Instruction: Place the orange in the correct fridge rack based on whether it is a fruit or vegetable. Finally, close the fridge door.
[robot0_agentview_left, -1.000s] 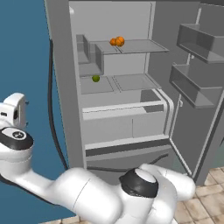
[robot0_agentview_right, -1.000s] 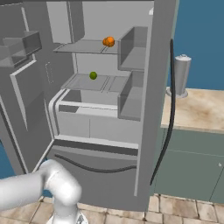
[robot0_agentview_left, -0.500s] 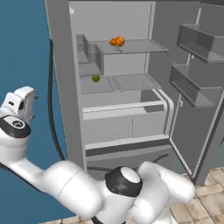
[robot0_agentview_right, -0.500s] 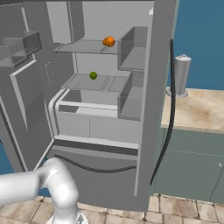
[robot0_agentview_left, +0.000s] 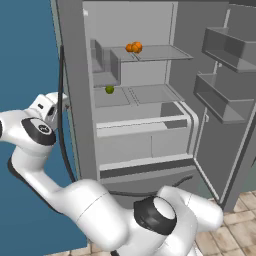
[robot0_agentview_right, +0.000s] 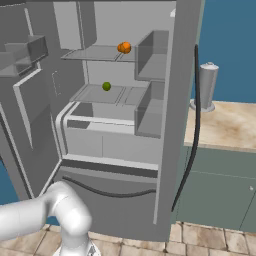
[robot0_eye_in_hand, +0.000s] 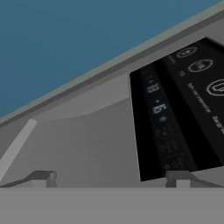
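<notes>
Grey fridge interior, left base view: the orange (robot0_agentview_left: 134, 47) sits on the top shelf (robot0_agentview_left: 160, 52), one shelf above a single green ball (robot0_agentview_left: 109, 90). Placement looks done. The fridge door (robot0_agentview_left: 227, 100) stands wide open to the right of the shelves, so closing is left. My arm is swung out left of the fridge.

Right base view: a cluster of oranges, one green ball (robot0_agentview_right: 106, 86), one grey cylinder (robot0_agentview_right: 206, 86) on the counter beside the fridge.

Hand view: my gripper (robot0_eye_in_hand: 109, 179) is spread wide, holding nothing, facing a black control panel (robot0_eye_in_hand: 183, 109).
</notes>
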